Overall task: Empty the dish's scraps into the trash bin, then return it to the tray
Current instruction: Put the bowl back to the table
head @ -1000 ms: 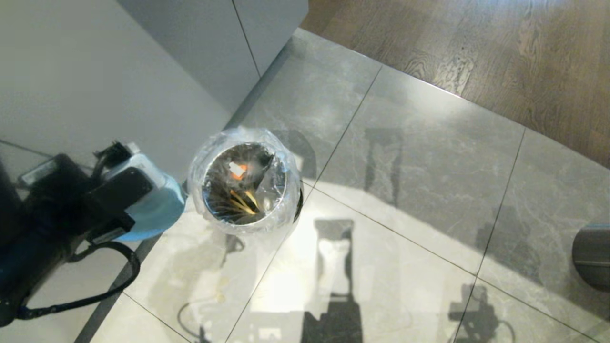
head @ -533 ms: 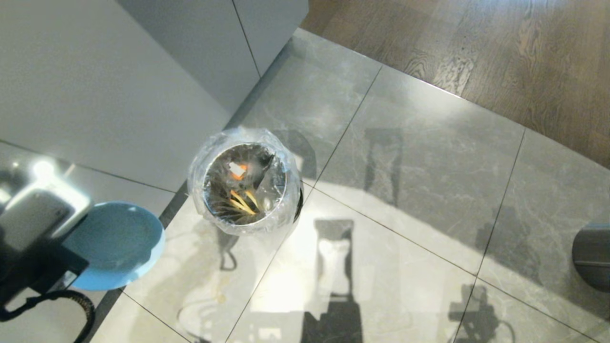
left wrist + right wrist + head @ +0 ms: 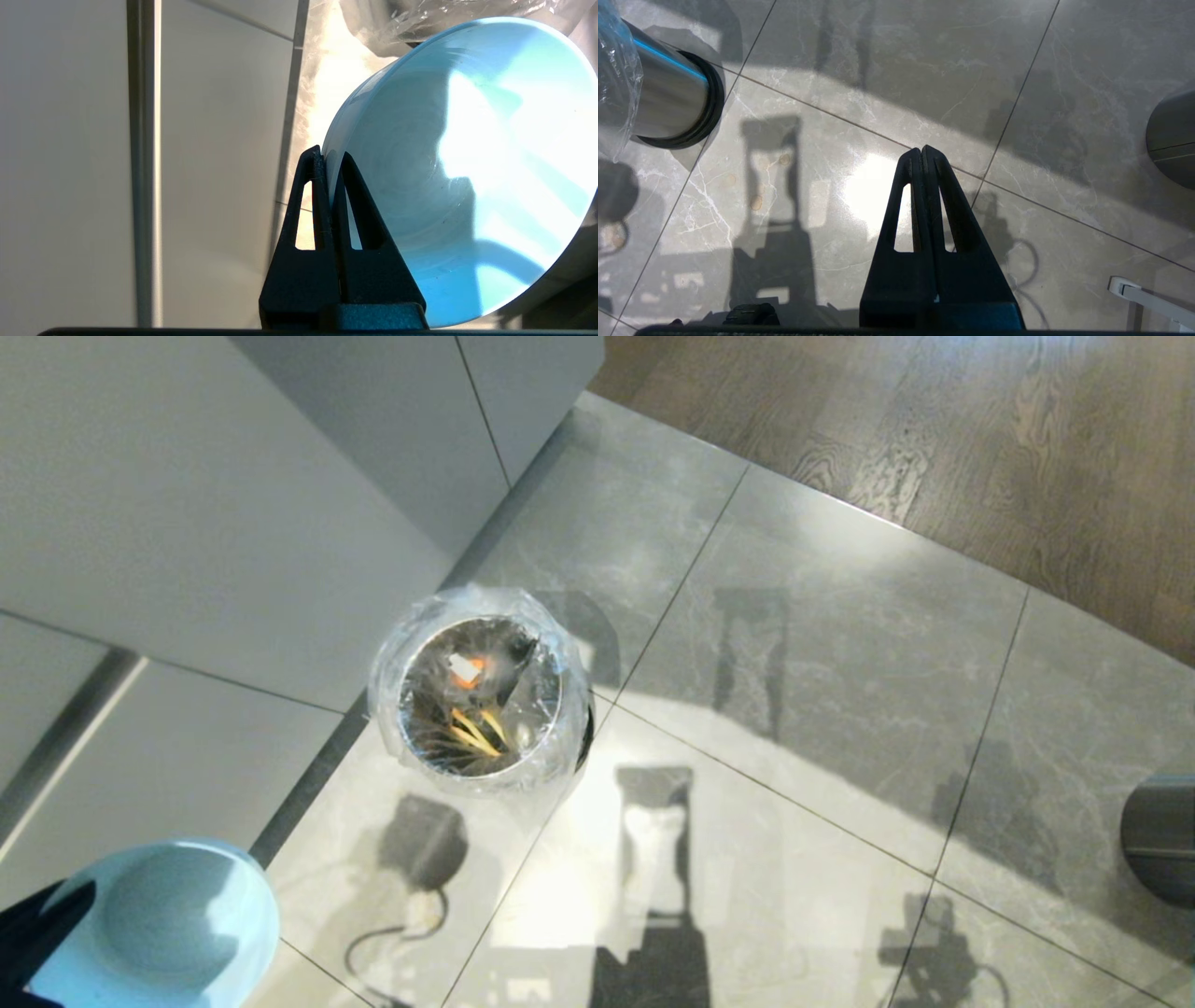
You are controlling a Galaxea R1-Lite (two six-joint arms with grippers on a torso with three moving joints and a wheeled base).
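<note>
Head view: I see the dish (image 3: 154,924) at the bottom-left corner, mouth facing up and empty as far as I can tell, well apart from the trash bin (image 3: 478,691), which stands on the grey tile floor (image 3: 794,728) beside the grey cabinet (image 3: 233,504). The scraps (image 3: 471,723), orange and yellowish bits, lie inside the bin's plastic bag. The tray is not in any view, so I judge the return trip needs the arm, and maybe the base, to turn away from the bin. Left wrist view: the left gripper (image 3: 331,161) is clamped on the dish's rim, one finger inside, one outside; the bowl extends sideways from the jaws, w/ nothing inside. Right wrist view: the right gripper (image 3: 921,154) has fingers pressed together, empty, hanging over the floor near the bin, parked.
</note>
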